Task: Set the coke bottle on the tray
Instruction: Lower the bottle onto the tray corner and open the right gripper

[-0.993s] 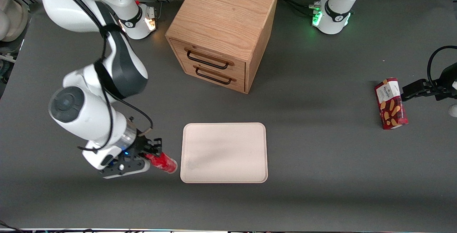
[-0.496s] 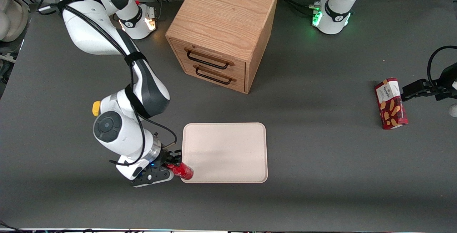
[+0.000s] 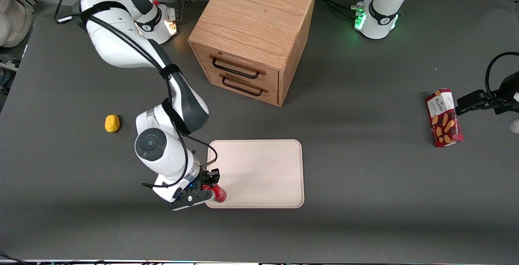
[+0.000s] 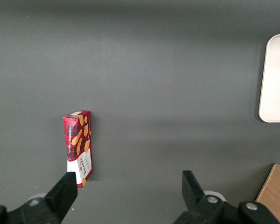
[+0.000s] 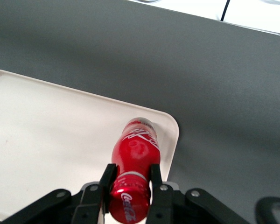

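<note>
My right gripper (image 3: 210,182) is shut on the coke bottle (image 3: 219,193), a small glossy red bottle with white script. In the right wrist view the black fingers (image 5: 107,179) clamp the coke bottle (image 5: 133,158) near its capped end, and its body hangs over a corner of the tray (image 5: 60,130). The tray (image 3: 259,167) is a flat cream-pink rectangle with rounded corners, lying nearer the front camera than the wooden drawer cabinet. The bottle is above the tray's corner closest to the working arm and the camera. I cannot tell whether it touches the tray.
A wooden two-drawer cabinet (image 3: 253,33) stands farther from the camera than the tray. A small yellow object (image 3: 112,123) lies toward the working arm's end. A red biscuit box (image 3: 444,117) lies toward the parked arm's end, also seen as the box (image 4: 78,147) in the left wrist view.
My right gripper has carried the coke bottle sideways from the bare table toward the tray, reaching over the tray's corner. The arm's move uncovered the small yellow object.
</note>
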`<state>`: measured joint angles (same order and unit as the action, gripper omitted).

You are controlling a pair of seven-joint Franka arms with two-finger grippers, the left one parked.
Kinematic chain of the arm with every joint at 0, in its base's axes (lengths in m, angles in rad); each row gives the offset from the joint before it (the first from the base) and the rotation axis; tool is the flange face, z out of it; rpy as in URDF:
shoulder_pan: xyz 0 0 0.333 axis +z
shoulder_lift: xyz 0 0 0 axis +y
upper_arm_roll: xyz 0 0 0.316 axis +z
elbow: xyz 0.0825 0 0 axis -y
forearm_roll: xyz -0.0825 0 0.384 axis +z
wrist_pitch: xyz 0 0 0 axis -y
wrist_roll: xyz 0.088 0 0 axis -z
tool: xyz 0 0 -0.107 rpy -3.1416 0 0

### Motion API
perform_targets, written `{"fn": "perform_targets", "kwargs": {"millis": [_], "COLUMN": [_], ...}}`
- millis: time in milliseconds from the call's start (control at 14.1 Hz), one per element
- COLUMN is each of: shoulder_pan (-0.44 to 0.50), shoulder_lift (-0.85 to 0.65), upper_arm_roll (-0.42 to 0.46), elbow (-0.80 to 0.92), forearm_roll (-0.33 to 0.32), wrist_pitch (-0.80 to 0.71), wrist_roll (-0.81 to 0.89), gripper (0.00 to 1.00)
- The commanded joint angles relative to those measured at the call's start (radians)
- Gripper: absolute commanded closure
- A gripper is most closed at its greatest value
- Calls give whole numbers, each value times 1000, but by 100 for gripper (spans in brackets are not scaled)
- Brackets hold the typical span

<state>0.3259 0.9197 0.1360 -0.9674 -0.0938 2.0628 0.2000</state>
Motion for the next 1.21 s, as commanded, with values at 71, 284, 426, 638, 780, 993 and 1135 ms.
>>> {"fn": "perform_targets", "kwargs": {"millis": [71,284,426,638,780,993,1135], "shoulder_pan": [5,4,5,4,4,1,-1], "shoulder_lift": [25,30,30,28,27,19,16], "upper_arm_roll": [5,5,5,5,5,5,5], "elbow": [39,38,38,4,-30,-33,-33], "forearm_roll": [-20,-20,-21,-59,-66,-66,-64], "wrist_pitch": [11,11,13,81,129,131,131], "wrist_roll": [7,7,6,6,7,6,7], "gripper": [100,91,48,0,0,0,0]}}
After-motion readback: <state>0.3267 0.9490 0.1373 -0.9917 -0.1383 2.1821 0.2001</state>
